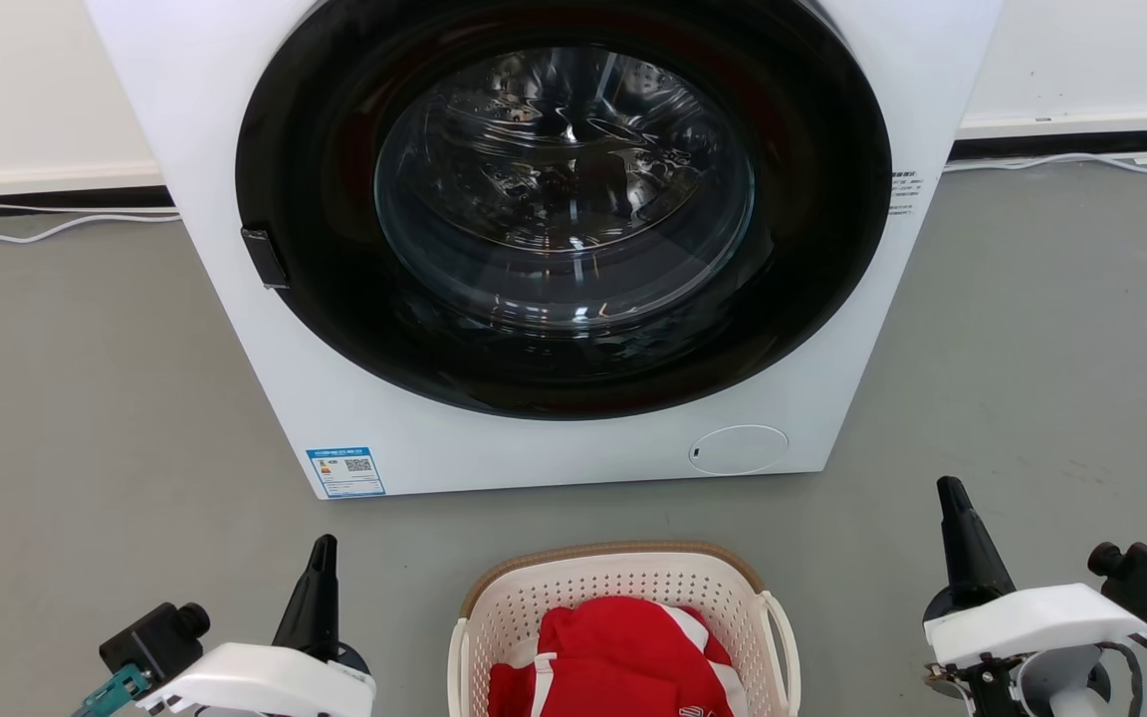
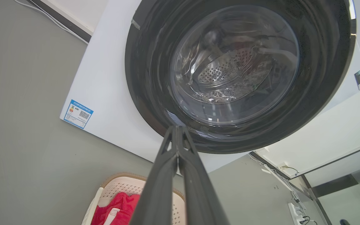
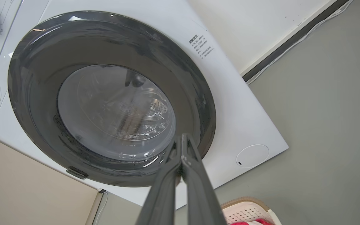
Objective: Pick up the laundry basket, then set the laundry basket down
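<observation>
The cream-white perforated laundry basket (image 1: 623, 597) with its brown rim stands on the grey floor at the bottom centre of the head view, holding red and white clothing (image 1: 623, 652). Its near part is cut off by the frame edge. My left gripper (image 1: 323, 546) is shut, at the basket's left and apart from it, fingers pointing at the washer. At the basket's right, also apart, my right gripper (image 1: 950, 488) is shut with nothing in it. The left wrist view has the basket (image 2: 117, 187) beside the closed fingertips (image 2: 177, 128); a basket corner (image 3: 248, 211) lies by the right gripper (image 3: 183, 137).
A white front-loading washer (image 1: 374, 438) with a closed dark round door (image 1: 564, 199) stands right behind the basket. Cables (image 1: 56, 229) run along the wall base on both sides. A power strip (image 2: 295, 211) lies on the floor in the left wrist view.
</observation>
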You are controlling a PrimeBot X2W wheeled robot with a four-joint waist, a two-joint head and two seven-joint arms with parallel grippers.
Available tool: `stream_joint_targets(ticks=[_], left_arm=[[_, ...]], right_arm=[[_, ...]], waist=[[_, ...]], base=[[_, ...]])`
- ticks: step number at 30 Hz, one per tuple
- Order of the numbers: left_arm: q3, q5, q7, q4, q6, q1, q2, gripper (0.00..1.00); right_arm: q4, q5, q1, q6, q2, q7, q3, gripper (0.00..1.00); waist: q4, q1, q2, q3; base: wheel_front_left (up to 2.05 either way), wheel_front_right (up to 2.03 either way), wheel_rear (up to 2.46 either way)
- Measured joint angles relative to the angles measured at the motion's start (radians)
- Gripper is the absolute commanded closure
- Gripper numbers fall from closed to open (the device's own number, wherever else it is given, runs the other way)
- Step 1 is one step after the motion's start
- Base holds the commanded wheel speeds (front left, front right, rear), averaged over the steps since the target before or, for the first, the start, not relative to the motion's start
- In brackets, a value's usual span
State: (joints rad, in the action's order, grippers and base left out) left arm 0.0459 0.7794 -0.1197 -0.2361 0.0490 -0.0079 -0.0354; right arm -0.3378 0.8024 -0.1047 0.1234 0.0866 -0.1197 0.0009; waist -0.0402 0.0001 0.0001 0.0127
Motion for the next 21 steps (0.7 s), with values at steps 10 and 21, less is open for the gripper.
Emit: stream_joint_targets(ticks=[10, 21], left_arm=[[-0.015, 0.104, 0.032, -0.006, 0.006, -0.001, 0.0, 1.0], [-0.034, 0.219, 0.059, -0.011, 0.016, -0.005, 0.0, 1.0]], right_arm=[[0.004, 0.102, 0.0, 0.0, -0.005, 0.027, -0.017, 1.0], [0.011, 0.212, 0.0, 0.0, -0.01, 0.064, -0.035, 1.0]], waist=[[0.005, 0.0, 0.0, -0.001], [0.011, 0.0, 0.0, -0.003]], base=[[0.0, 0.0, 0.0], [0.0, 0.0, 0.0]])
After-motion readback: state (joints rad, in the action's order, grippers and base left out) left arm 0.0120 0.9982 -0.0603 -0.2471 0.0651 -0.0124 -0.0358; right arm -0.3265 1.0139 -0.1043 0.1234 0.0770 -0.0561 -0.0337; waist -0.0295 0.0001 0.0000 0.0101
